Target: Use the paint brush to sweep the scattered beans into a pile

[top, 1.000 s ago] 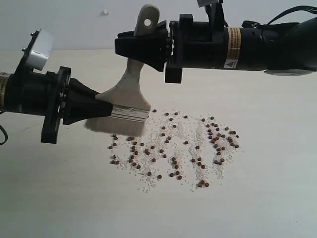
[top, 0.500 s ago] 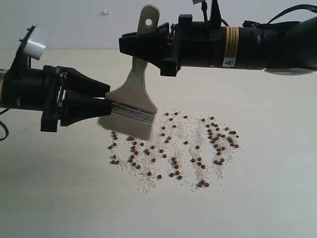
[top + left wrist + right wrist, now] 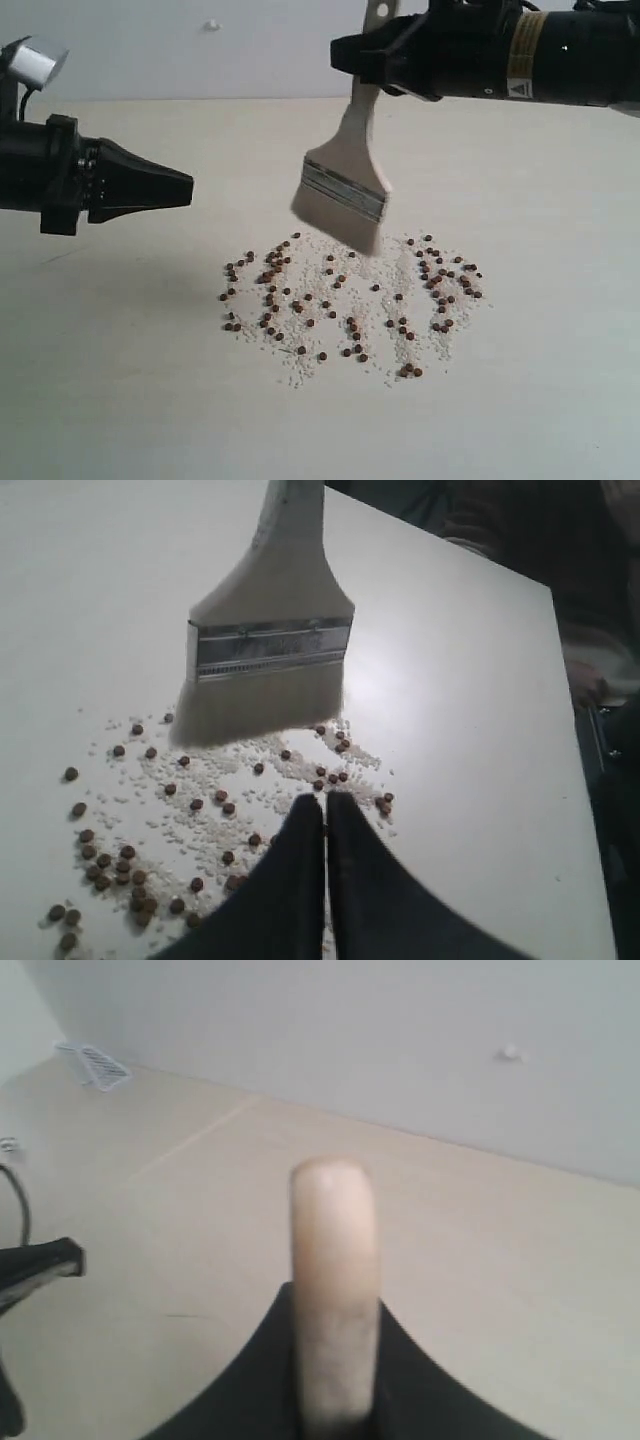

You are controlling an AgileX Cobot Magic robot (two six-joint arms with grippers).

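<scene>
The paint brush (image 3: 347,175) hangs tilted from my right gripper (image 3: 352,52), which is shut on its cream handle (image 3: 335,1280). Its whitish bristles (image 3: 335,222) hover just over the far edge of the beans (image 3: 350,300), which lie scattered with white grains over the table (image 3: 120,380). In the left wrist view the brush (image 3: 270,630) shows its silver ferrule, with bristles above the beans (image 3: 190,800). My left gripper (image 3: 188,185) sits at the left, shut and empty, well apart from the brush; its fingertips (image 3: 325,802) press together.
A pale wall (image 3: 150,40) stands behind the table. The table's edge (image 3: 570,730) runs along one side in the left wrist view, with dark floor beyond it. A small white vent-like object (image 3: 95,1063) lies far off.
My left gripper let go of the brush head, shut and drew back to the left. The right gripper carried the brush right, its bristles now over the beans' far edge.
</scene>
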